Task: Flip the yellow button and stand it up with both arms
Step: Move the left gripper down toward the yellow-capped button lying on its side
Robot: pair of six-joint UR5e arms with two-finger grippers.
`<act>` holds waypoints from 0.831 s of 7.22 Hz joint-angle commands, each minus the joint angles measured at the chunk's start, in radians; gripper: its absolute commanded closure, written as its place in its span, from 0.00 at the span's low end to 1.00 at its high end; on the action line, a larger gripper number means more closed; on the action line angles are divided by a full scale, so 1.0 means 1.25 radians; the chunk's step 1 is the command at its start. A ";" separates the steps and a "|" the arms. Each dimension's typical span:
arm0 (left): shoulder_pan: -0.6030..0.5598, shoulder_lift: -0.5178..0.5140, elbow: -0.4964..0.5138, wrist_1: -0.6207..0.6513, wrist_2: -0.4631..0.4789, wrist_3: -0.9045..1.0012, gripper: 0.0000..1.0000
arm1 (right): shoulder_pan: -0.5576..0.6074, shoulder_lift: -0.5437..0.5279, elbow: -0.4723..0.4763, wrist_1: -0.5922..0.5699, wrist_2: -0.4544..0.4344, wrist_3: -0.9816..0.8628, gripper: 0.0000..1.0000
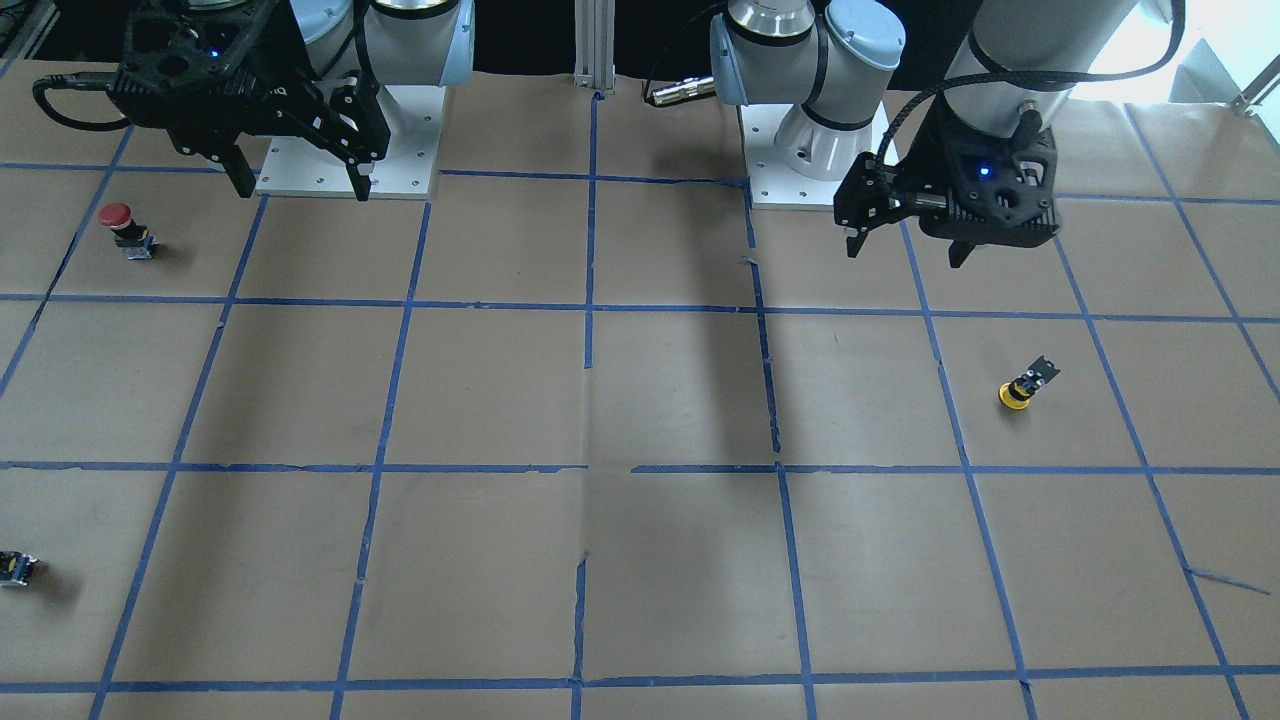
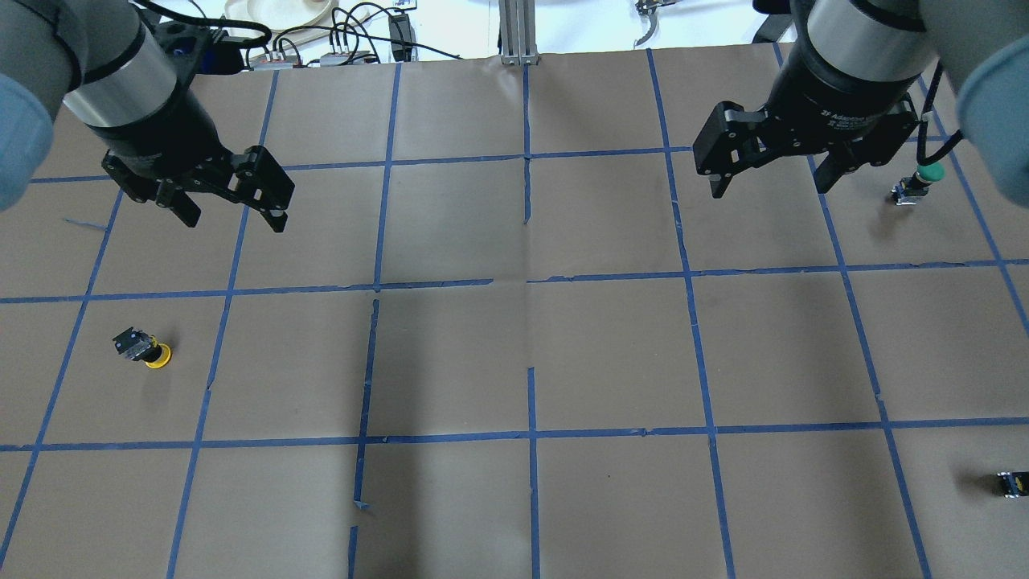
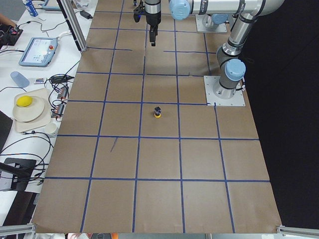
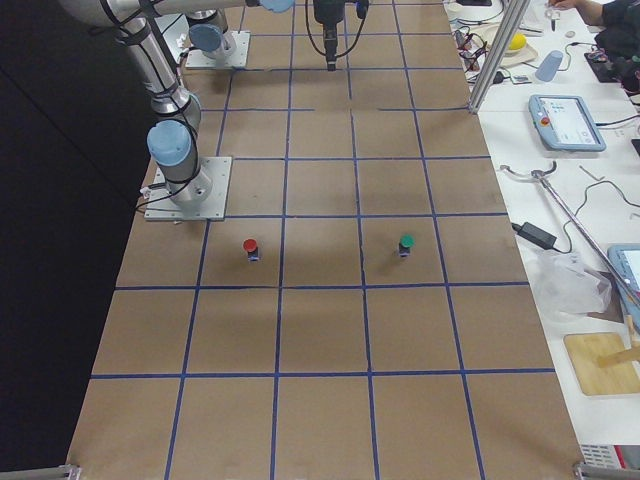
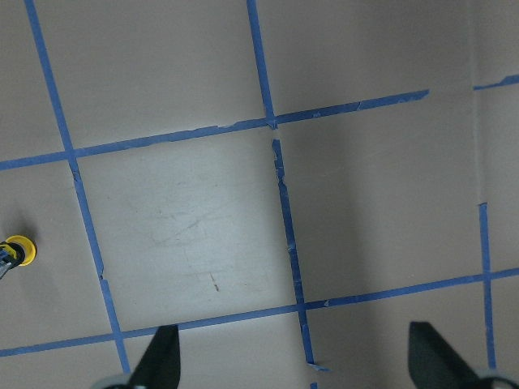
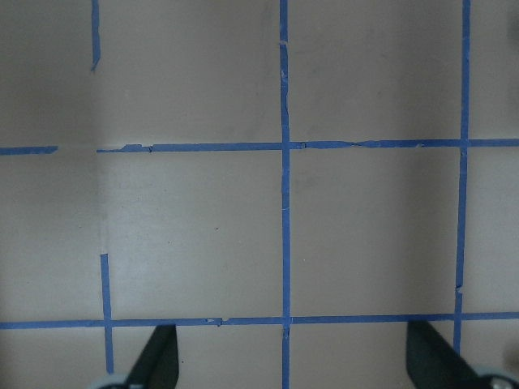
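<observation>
The yellow button [image 1: 1022, 385] rests on the brown paper table with its yellow cap down and its square base up, tilted. It also shows in the overhead view [image 2: 145, 350], the exterior left view [image 3: 157, 112] and at the left edge of the left wrist view [image 5: 16, 251]. My left gripper [image 2: 235, 221] is open and empty, raised above the table and farther out from the robot than the button; it also shows in the front view [image 1: 905, 252]. My right gripper [image 2: 768, 189] is open and empty, raised over the table's other half; it also shows in the front view [image 1: 302, 190].
A red-capped button [image 1: 125, 228] and a green-capped button [image 2: 924, 178] stand on my right side. The red-capped button's dark base shows at the right edge of the overhead view. Blue tape lines grid the paper. The arms' base plates [image 1: 345, 140] sit at the robot's edge.
</observation>
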 commanded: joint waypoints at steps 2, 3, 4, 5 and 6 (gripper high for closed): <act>-0.002 -0.014 0.061 -0.066 0.030 -0.075 0.00 | 0.001 -0.001 0.001 0.001 0.000 0.000 0.00; 0.000 -0.022 0.044 -0.059 0.033 -0.066 0.00 | 0.001 -0.001 0.001 0.001 0.000 0.001 0.00; 0.022 -0.031 0.038 -0.055 0.037 -0.006 0.00 | 0.000 0.000 0.001 0.000 0.000 0.001 0.00; 0.079 -0.050 0.036 -0.054 0.037 0.065 0.00 | 0.001 0.000 0.001 0.000 0.000 0.000 0.00; 0.154 -0.077 0.038 -0.054 0.031 0.068 0.00 | 0.001 -0.001 0.001 0.001 0.000 0.000 0.00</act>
